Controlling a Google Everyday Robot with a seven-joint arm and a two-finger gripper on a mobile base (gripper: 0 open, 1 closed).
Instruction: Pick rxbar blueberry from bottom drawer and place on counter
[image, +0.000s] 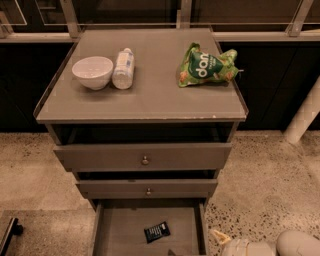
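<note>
The rxbar blueberry (157, 232), a small dark wrapper with white lettering, lies flat on the floor of the bottom drawer (125, 235), which is pulled out. My gripper (220, 237) shows at the bottom right of the camera view, just outside the drawer's right wall and right of the bar, with the pale arm behind it. It holds nothing that I can see. The counter (150, 85) is the cabinet's glossy grey-brown top, above the drawers.
On the counter stand a white bowl (92, 72), a plastic bottle (123, 68) lying beside it, and a green chip bag (206, 66) at the right. Two knobbed drawers (145, 159) sit partly open above the bottom one. A white post (305, 115) stands at right.
</note>
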